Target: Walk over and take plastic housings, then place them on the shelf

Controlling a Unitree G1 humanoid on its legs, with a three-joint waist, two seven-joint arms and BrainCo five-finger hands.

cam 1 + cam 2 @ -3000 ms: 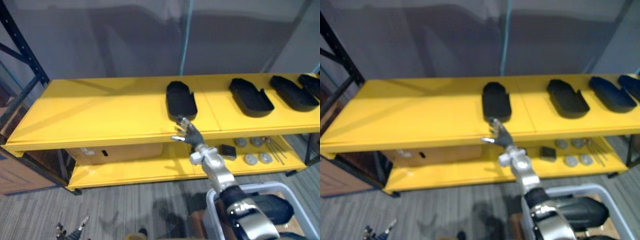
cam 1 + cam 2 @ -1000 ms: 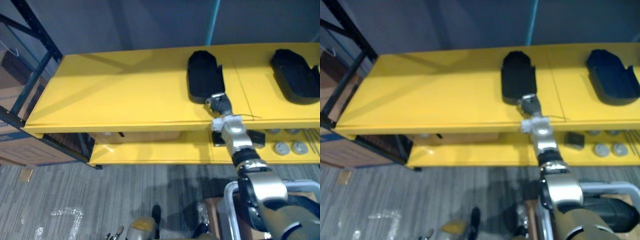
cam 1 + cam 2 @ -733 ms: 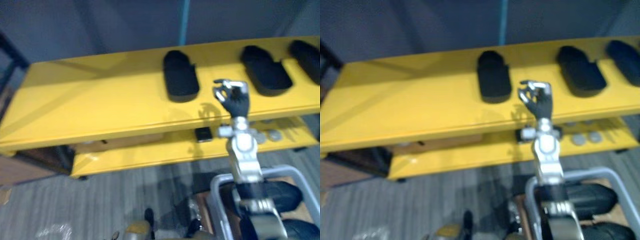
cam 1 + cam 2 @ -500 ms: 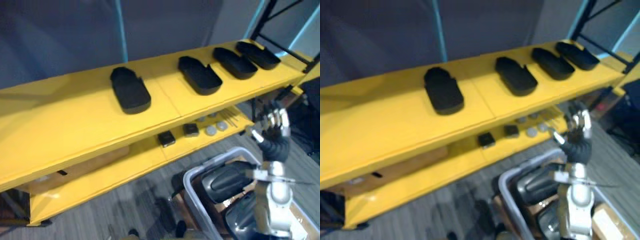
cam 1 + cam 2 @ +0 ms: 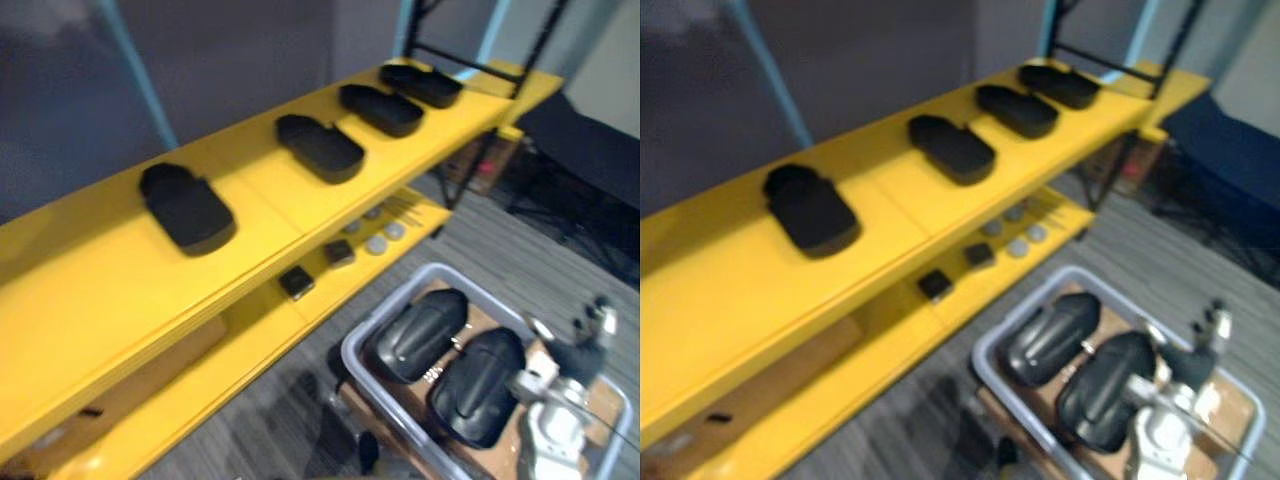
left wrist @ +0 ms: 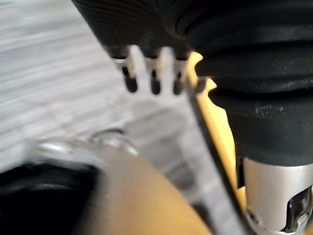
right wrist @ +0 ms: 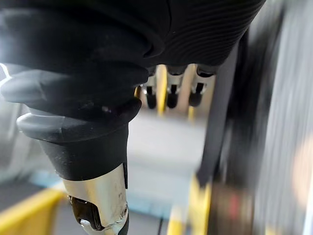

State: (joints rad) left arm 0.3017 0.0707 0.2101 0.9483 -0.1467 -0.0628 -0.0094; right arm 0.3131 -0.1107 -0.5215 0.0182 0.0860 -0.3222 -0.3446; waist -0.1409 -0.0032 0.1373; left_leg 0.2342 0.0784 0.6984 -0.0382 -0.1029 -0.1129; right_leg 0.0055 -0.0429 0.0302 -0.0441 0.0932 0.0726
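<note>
Four black plastic housings lie in a row on the yellow shelf's top board (image 5: 90,270): one at the left (image 5: 187,208), one in the middle (image 5: 320,147) and two at the far end (image 5: 380,109) (image 5: 420,84). Two more housings (image 5: 418,335) (image 5: 478,385) lie in a grey bin (image 5: 385,310) on the floor. My right hand (image 5: 578,350) hangs over the bin's right side, open, holding nothing; its fingers (image 7: 168,98) are empty in the right wrist view. My left hand's fingers (image 6: 151,81) hang relaxed over the floor, holding nothing.
The lower shelf board (image 5: 250,340) carries small black blocks (image 5: 297,283) and grey discs (image 5: 375,243). A black rack post (image 5: 425,25) stands at the shelf's far end. A dark blue object (image 5: 590,150) sits at the right.
The camera has swung right, from the shelf's front toward the bin. My right hand has left the leftmost housing on the shelf and now hangs over the bin.
</note>
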